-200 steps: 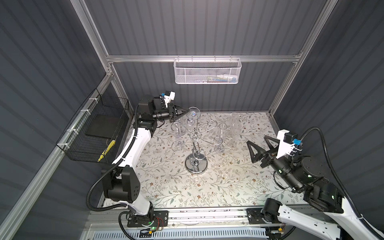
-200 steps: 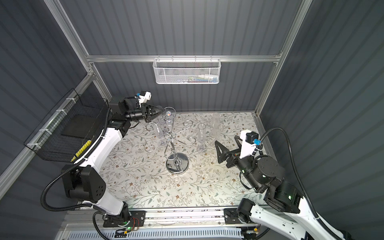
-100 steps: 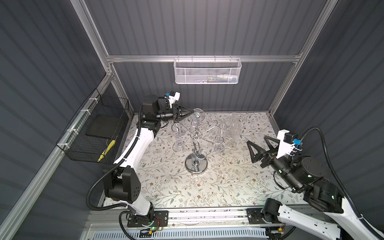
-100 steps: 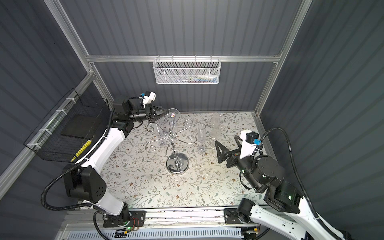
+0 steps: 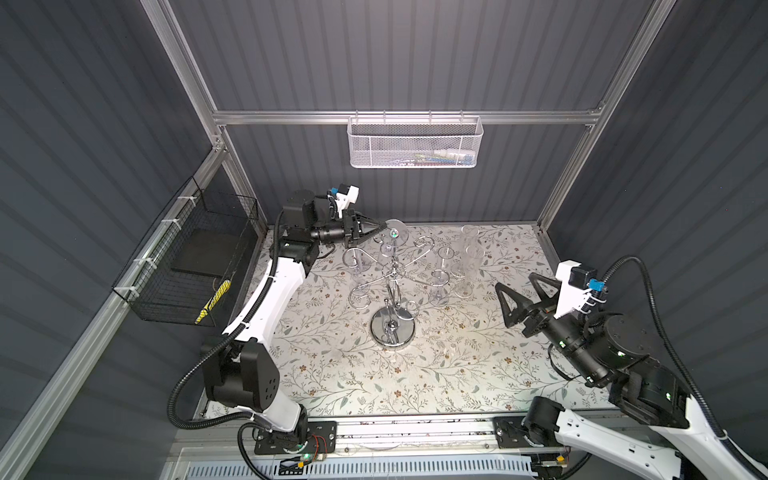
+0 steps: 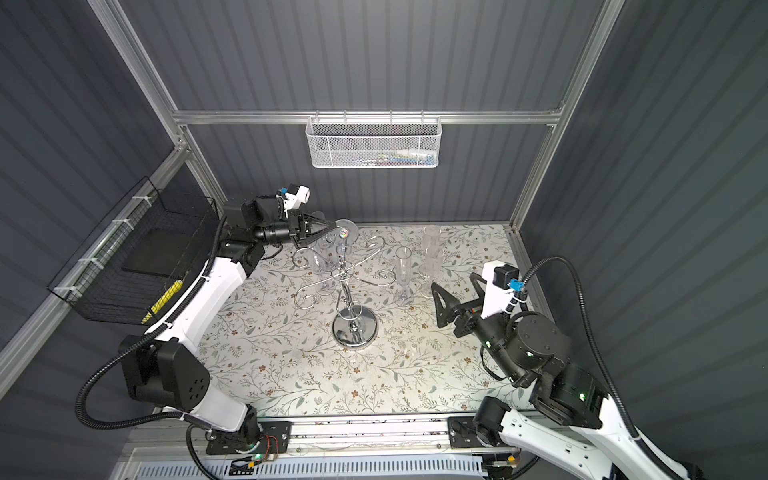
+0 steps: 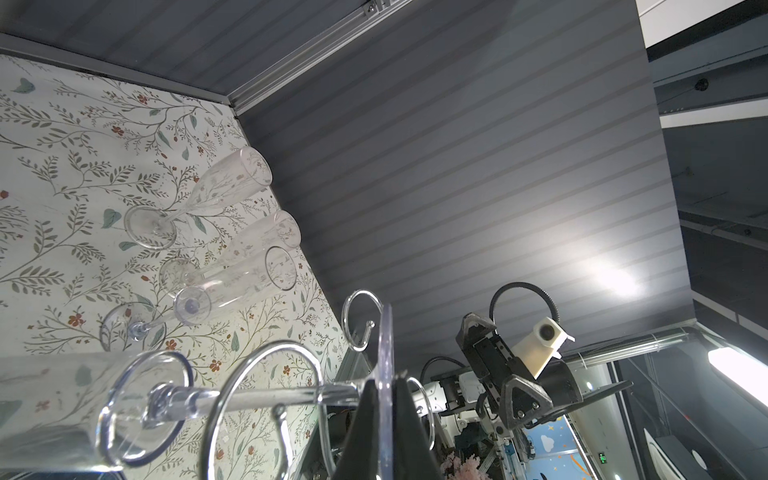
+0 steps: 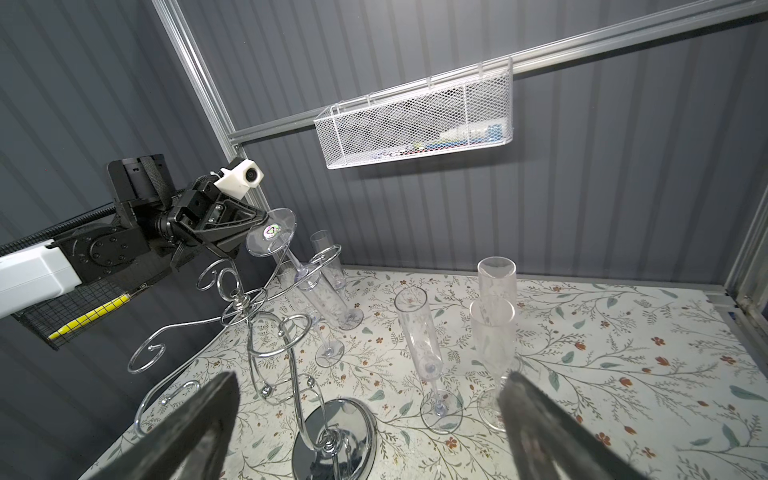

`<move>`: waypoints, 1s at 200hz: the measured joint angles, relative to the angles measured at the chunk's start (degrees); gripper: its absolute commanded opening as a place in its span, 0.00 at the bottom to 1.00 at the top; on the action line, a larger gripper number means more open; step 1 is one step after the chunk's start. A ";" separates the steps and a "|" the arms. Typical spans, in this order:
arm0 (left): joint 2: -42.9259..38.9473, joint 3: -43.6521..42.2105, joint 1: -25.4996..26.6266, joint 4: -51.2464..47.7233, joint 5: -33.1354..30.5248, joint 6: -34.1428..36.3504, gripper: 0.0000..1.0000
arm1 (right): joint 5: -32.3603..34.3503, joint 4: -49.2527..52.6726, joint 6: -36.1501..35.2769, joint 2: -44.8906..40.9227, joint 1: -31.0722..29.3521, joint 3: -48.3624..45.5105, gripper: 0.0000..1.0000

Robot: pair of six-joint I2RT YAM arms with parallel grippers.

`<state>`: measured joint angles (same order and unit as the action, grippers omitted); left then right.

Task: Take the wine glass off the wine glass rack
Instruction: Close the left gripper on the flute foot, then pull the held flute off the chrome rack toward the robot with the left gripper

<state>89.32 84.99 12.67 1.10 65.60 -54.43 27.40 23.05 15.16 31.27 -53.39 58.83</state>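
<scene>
We see the left pincer (image 5: pixel 385 226) closed on the foot of the wine glass (image 8: pixel 270 235), tilted at a rear hook of the wine glass rack (image 5: pixel 392 328); the right pincer (image 5: pixel 516 282) stands open, well apart.

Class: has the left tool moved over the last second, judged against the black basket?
Yes. In both top views the left tool, shut on the glass by its foot, has shifted slightly right, away from the black basket.

A clear plastic wine glass (image 8: pixel 270 232) hangs tilted, bowl down and flat round foot uppermost, raised above a curled hook that its stem appears to run through. The shiny chrome wire rack (image 5: pixel 392 328) stands upright on its round mirror base on the floral tabletop (image 5: pixel 332 374).
</scene>
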 measured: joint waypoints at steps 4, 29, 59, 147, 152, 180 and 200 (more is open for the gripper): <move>-0.22 0.00 -0.11 -0.09 -0.02 0.02 0.00 | 0.02 0.13 0.07 -0.02 0.00 0.00 0.99; -1.29 -0.33 -0.57 -0.42 -0.02 0.17 0.00 | 0.00 0.63 0.13 -0.11 0.00 -0.02 0.99; -1.75 -0.90 -0.74 -0.92 -0.04 0.20 0.00 | 0.02 0.81 0.26 -0.11 0.00 -0.02 0.99; -4.94 -5.05 -2.21 -1.33 -1.11 -0.70 0.00 | 0.00 1.05 0.52 -0.11 0.00 -0.02 0.99; -5.16 -5.25 -2.34 -1.40 -1.11 -0.76 0.00 | 0.00 1.05 0.52 -0.11 0.00 -0.02 0.99; -5.75 -5.49 -2.78 -1.27 -1.57 -1.62 0.00 | 0.00 1.05 0.74 -0.11 0.00 -0.02 0.99; -5.99 -5.95 -3.04 -1.25 -1.81 -2.21 0.00 | 0.00 1.09 0.92 -0.11 0.00 -0.02 0.99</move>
<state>83.33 79.05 9.63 -0.14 63.79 -56.64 27.40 24.14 16.08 31.16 -53.39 58.81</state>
